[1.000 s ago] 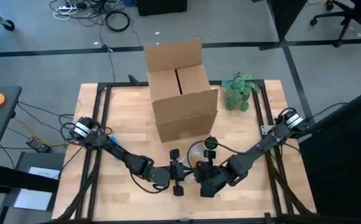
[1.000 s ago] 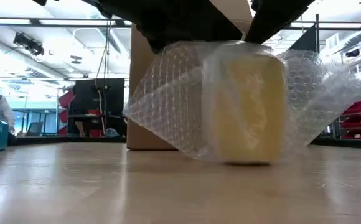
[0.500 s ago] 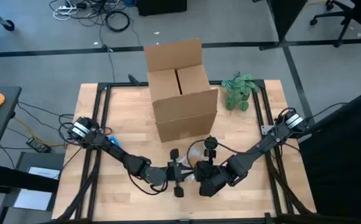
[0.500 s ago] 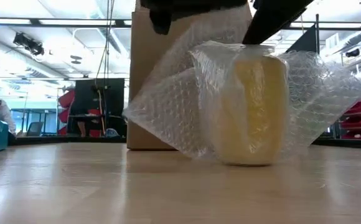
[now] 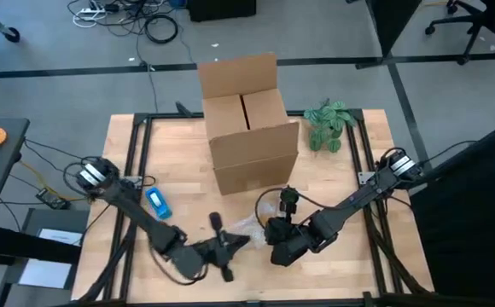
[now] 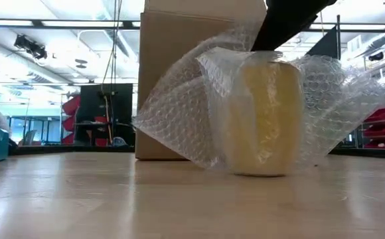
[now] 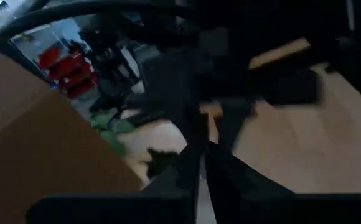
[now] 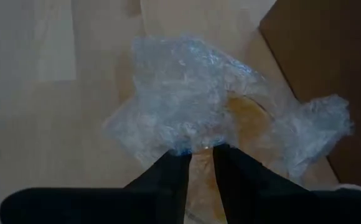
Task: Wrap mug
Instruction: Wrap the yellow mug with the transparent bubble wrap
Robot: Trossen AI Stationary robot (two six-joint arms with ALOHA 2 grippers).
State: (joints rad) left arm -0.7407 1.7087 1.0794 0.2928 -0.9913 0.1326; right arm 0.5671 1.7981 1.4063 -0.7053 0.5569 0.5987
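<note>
A pale yellow mug (image 6: 265, 119) stands upright on its base on the wooden table, loosely draped in clear bubble wrap (image 6: 179, 113). My right gripper (image 8: 198, 171) is at the mug's top, coming from the table's right, and is shut on the wrap (image 8: 174, 81). Loose flaps of wrap stick out to both sides of the mug. My left gripper (image 5: 241, 242) hovers just left of the wrap (image 5: 252, 226), near the table's front edge. Its fingers are together with nothing between them in the left wrist view. My right gripper pinches an edge of the bubble wrap (image 8: 193, 150) between its two fingers, just above the mug's opening (image 8: 246, 112). The fingers slant down from the table's right side. Whether the mug's rim is also between them, I cannot tell. The mug stays standing on the table.
An open cardboard box (image 5: 247, 119) stands at the table's far middle, close behind the mug. A small green plant (image 5: 329, 126) sits to the box's right, and a blue object (image 5: 158, 203) lies at the left. Bare wood lies along the near edge.
My left gripper has left the wrap's upper left part and drawn back toward the table's near left. The flap it had held up now stands loose beside the mug. My right gripper stays at the mug's top.
</note>
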